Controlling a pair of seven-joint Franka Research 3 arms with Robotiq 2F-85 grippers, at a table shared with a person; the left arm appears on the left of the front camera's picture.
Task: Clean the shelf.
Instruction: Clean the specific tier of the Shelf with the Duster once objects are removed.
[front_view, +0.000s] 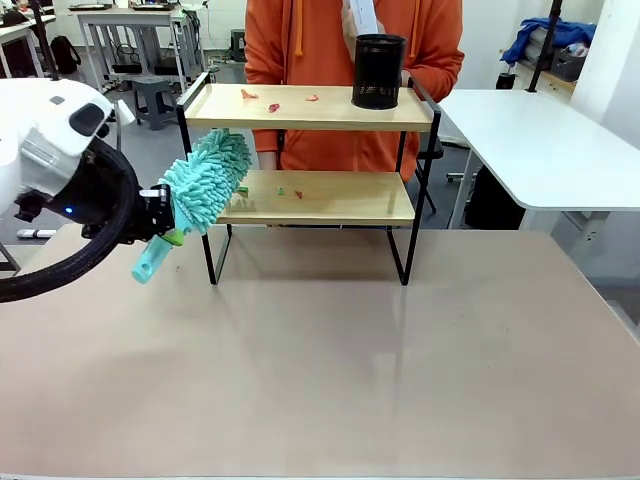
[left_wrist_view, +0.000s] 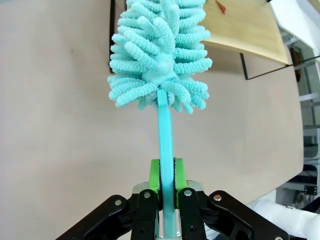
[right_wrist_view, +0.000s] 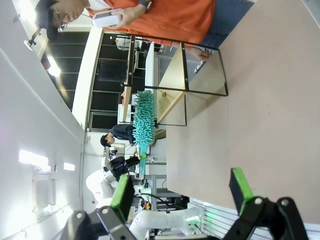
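The shelf (front_view: 330, 112) stands at the far side of the tan table, with two wooden boards in a black frame. Small red scraps (front_view: 248, 95) lie on its top board beside a black mesh cup (front_view: 379, 70). Green and red bits (front_view: 281, 190) lie on the lower board. My left gripper (front_view: 165, 225) is shut on the handle of a teal fluffy duster (front_view: 205, 180), whose head rests at the lower board's left end. From the wrist, the left gripper (left_wrist_view: 167, 175) clamps the handle below the duster head (left_wrist_view: 160, 50). My right gripper (right_wrist_view: 181, 186) is open and holds nothing, far from the shelf (right_wrist_view: 172, 75).
A person in an orange hoodie (front_view: 300, 40) stands right behind the shelf, holding a white object (right_wrist_view: 107, 18). A white table (front_view: 540, 140) sits at the back right. The tan table (front_view: 350, 370) spreads wide and bare in front of the shelf.
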